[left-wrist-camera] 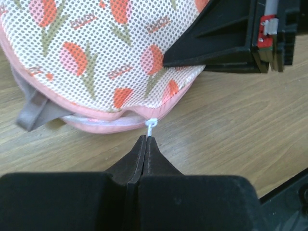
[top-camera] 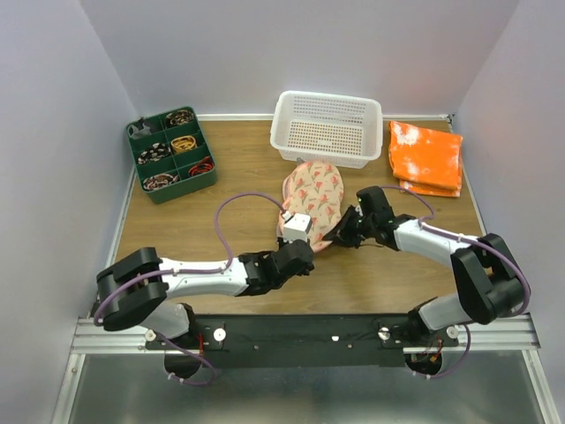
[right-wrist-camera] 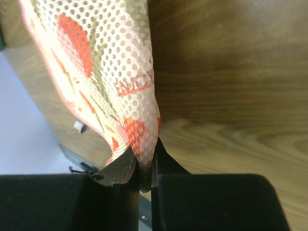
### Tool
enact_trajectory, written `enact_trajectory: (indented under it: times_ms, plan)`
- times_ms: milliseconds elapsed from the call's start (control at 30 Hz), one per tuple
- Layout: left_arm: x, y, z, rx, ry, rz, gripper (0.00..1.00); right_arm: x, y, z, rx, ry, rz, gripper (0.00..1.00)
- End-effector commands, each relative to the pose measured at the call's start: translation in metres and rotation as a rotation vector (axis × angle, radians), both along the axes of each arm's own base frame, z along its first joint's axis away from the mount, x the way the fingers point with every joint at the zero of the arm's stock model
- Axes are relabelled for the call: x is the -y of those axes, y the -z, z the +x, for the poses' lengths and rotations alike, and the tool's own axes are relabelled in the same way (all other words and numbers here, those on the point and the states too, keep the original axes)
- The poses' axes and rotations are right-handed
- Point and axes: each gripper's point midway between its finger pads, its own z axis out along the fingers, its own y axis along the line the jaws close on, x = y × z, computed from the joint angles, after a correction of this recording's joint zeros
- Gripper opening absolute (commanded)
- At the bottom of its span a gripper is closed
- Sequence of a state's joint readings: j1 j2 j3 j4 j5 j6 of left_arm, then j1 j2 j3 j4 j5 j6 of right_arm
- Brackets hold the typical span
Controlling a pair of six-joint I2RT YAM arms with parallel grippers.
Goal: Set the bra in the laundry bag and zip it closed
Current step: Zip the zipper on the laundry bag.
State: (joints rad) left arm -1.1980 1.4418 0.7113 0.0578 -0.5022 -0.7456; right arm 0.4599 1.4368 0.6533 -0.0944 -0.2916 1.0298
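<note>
The pale pink laundry bag (top-camera: 313,190) with a tulip print lies on the table in front of the basket. Its lid is down in the left wrist view (left-wrist-camera: 106,53). Of the bra only a grey-brown strap (left-wrist-camera: 33,108) shows, poking out of the bag's seam on the left. My left gripper (top-camera: 309,250) (left-wrist-camera: 146,138) is shut on the white zipper pull (left-wrist-camera: 151,126) at the bag's near rim. On the bag's near right end my right gripper (top-camera: 341,232) (right-wrist-camera: 147,153) is shut, pinching the mesh edge (right-wrist-camera: 144,134) between its fingers.
A white perforated basket (top-camera: 327,128) stands behind the bag. An orange-and-white folded cloth (top-camera: 426,157) lies at the back right. A green compartment tray (top-camera: 170,155) with small items sits at the back left. The two grippers are close together at the bag's near end.
</note>
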Motion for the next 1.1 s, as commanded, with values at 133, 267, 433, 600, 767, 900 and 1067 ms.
enact_trajectory:
  times_ms: [133,267,433,600,767,900,1067]
  plan:
    - [-0.048,0.002,-0.018,-0.008,-0.045,0.082,0.0,0.046,0.029,0.023,0.043,-0.013,-0.314,0.13]
    - [-0.052,0.002,-0.019,-0.003,-0.048,0.085,0.0,0.044,0.029,0.03,0.041,-0.033,-0.329,0.13]
    - [-0.038,0.004,-0.016,-0.001,-0.025,0.091,0.0,0.021,0.02,0.026,0.037,-0.086,-0.197,0.37]
    - [-0.002,0.007,-0.007,0.009,0.019,0.079,0.55,0.019,0.017,0.019,0.042,-0.069,-0.156,0.62]
    - [0.028,0.009,0.001,0.017,0.061,0.07,0.6,0.019,0.017,0.016,0.024,-0.053,-0.146,0.63]
    - [0.041,0.007,0.006,0.027,0.082,0.054,0.62,0.019,0.014,0.014,0.028,-0.034,-0.126,0.63]
    - [0.043,0.015,0.014,0.039,0.087,0.08,0.62,0.017,0.011,0.015,0.031,-0.04,-0.116,0.63]
